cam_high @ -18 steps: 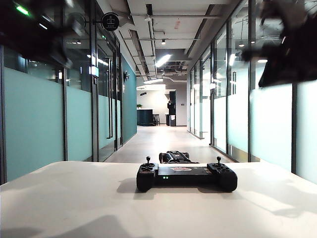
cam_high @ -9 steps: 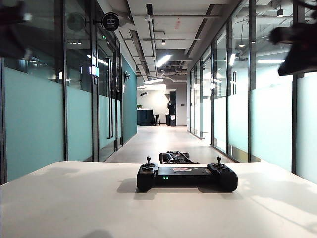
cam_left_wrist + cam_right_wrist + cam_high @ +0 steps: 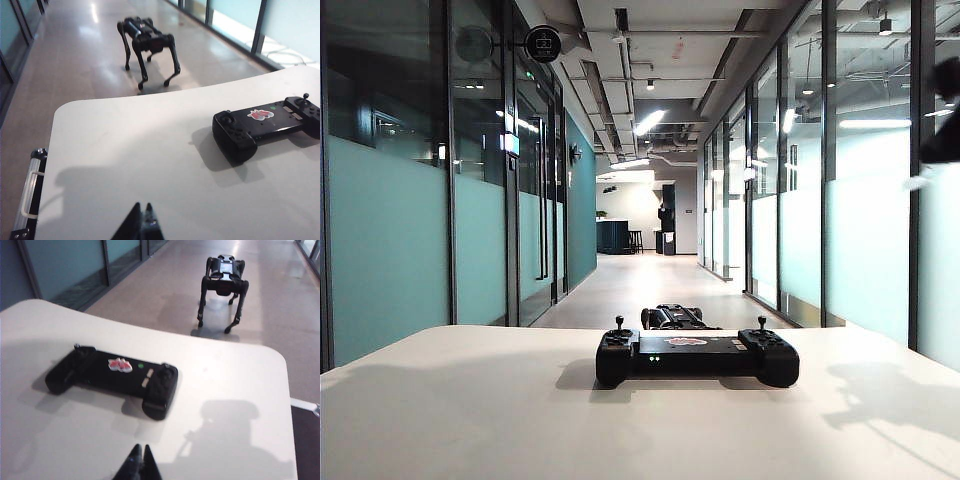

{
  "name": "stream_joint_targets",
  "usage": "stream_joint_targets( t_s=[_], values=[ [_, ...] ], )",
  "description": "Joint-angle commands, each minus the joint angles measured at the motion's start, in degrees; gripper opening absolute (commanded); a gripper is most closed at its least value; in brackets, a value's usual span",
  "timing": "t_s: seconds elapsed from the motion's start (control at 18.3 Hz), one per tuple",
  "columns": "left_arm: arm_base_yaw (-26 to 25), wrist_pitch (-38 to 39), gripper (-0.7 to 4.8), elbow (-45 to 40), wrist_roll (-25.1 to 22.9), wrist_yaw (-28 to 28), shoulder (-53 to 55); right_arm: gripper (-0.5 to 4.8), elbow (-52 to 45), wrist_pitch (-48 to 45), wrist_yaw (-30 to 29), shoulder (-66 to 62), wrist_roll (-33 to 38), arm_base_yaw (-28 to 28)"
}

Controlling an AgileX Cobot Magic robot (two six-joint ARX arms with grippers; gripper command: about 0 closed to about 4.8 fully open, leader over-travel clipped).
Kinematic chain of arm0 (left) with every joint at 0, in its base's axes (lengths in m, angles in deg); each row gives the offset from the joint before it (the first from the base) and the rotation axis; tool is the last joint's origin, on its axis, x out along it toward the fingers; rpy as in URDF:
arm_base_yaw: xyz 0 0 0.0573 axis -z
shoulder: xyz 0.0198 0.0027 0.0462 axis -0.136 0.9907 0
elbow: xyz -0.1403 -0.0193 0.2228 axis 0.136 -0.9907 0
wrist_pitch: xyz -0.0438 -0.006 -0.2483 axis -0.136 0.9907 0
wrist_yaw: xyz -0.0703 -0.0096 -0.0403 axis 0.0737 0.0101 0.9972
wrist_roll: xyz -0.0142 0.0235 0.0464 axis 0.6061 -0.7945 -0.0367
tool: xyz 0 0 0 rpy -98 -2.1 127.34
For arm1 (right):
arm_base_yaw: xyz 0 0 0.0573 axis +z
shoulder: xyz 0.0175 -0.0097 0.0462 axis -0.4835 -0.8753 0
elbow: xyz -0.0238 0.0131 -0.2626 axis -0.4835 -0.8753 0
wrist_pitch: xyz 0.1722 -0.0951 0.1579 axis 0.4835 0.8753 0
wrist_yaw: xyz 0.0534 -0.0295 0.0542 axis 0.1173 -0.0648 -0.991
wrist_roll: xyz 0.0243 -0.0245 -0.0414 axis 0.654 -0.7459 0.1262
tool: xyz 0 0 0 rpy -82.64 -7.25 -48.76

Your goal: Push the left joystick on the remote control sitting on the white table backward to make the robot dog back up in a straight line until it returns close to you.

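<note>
Your remote control (image 3: 697, 355) lies flat mid-table, its left joystick (image 3: 618, 323) upright and untouched. The robot dog (image 3: 147, 44) stands on the corridor floor (image 3: 650, 280) at 12 o'clock, just past the white table (image 3: 470, 410). Glass walls (image 3: 390, 220) flank the hallway. Both pincers hang above the table, clenched empty: left pincer (image 3: 141, 224), right pincer (image 3: 139, 461).

We see a plain matte white worktop (image 3: 470, 400) carrying a black remote control (image 3: 697, 355) with tiny green lights and a reddish logo. The robot dog (image 3: 147, 42) is black on a pale grey-beige floor (image 3: 165, 295). Both claws' tips look black.
</note>
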Motion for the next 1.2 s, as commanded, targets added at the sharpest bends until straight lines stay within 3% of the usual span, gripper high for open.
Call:
stream_joint_targets(
  t_s=[0.05,0.38,0.82,1.2],
  values=[
    [-0.04,0.35,-0.05,-3.56,0.2,-0.22,-6.16,-0.02,-1.16,2.29,-0.42,3.65,-0.37,0.0],
    [-0.07,4.9,-0.05,-7.54,-0.22,0.26,-14.53,-0.02,-5.07,7.54,-1.38,13.84,-2.1,-0.02],
    [-0.07,6.54,-0.05,-7.54,0.15,0.28,-15.34,-0.02,-6.78,18.34,-3.8,28.04,-2.4,-0.02],
    [-0.07,6.56,-0.05,-7.54,0.15,0.28,-15.34,-0.02,-7.02,18.12,0.55,33.86,-3.17,-1.07]
  ],
)
